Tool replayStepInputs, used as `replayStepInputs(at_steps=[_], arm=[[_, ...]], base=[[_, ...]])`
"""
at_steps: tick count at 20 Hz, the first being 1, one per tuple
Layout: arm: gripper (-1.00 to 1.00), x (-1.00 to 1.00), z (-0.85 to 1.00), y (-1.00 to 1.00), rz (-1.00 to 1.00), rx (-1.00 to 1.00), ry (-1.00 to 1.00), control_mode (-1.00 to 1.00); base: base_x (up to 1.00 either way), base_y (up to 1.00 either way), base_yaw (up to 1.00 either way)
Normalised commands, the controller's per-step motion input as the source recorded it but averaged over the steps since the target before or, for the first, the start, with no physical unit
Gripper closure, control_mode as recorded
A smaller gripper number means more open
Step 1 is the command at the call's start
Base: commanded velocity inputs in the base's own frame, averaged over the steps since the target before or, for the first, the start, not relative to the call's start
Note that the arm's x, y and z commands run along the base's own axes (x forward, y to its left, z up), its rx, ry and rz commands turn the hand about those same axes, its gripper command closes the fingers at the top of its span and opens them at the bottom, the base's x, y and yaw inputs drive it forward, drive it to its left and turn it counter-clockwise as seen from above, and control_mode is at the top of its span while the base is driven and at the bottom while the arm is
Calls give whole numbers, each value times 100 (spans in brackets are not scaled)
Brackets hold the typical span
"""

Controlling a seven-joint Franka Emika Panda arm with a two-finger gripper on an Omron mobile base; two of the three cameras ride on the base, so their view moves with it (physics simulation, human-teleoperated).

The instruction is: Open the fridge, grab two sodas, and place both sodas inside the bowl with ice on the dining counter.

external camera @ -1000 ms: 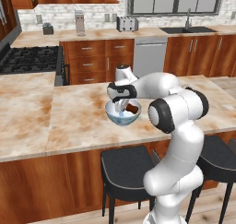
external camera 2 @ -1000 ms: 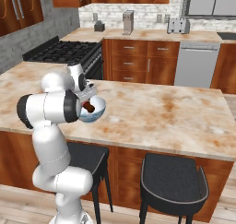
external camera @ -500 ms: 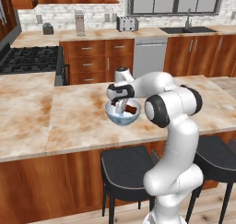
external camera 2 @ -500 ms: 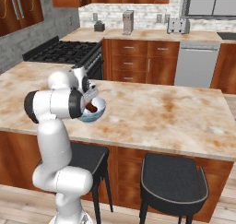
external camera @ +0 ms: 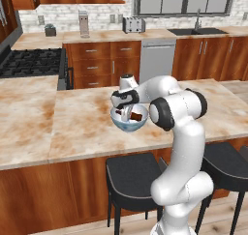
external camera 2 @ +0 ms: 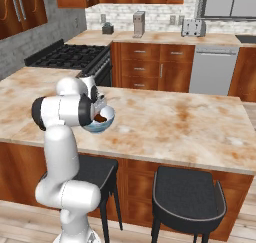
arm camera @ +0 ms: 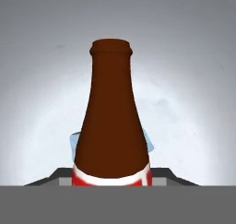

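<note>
The brown soda bottle point(arm camera: 112, 121) is dark and shiny, with a thin neck, a round lip at the top and a red and white band low on its body. In the hand view it stands right in front of the camera, and the pale inside of the bowl point(arm camera: 193, 94) is all around it, with a bit of light blue ice point(arm camera: 146, 140) peeking out behind it. The gripper's finger tips are hidden there, so I cannot tell if the jaws are squeezing the bottle or have let go.

From the left base view the gripper point(external camera: 125, 109) is down in the small blue-white bowl point(external camera: 127, 125), and something brown point(external camera: 137, 117) sits inside the bowl (it is too small to make out well). The bowl rests on the dining counter point(external camera: 82, 127), a big beige stone top with rusty spots, close to the front edge.

Black stools point(external camera 2: 187, 197) stand under the counter. Farther back are a black stove point(external camera: 29, 62), a silver dishwasher point(external camera: 157, 60), a toaster point(external camera: 131, 24) and a sink point(external camera: 196, 31) under the window. The robot's own white arm covers part of the bowl in the right base view point(external camera 2: 102, 121).
</note>
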Motion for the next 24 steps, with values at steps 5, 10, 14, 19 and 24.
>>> replayStepInputs(at_steps=[5, 10, 14, 19, 24], arm=[[-100, 0, 1, 0, 5, 0, 0, -100], [-100, -1, 34, 0, 4, 0, 0, -100], [-100, -7, 54, 0, 2, 0, 0, -100], [-100, -22, 43, -3, 0, 0, -3, -100], [-100, -47, 31, -16, -5, 0, -12, -100]], base=[[0, 0, 0], [0, 0, 0], [0, 0, 0], [0, 0, 0], [0, 0, 0]])
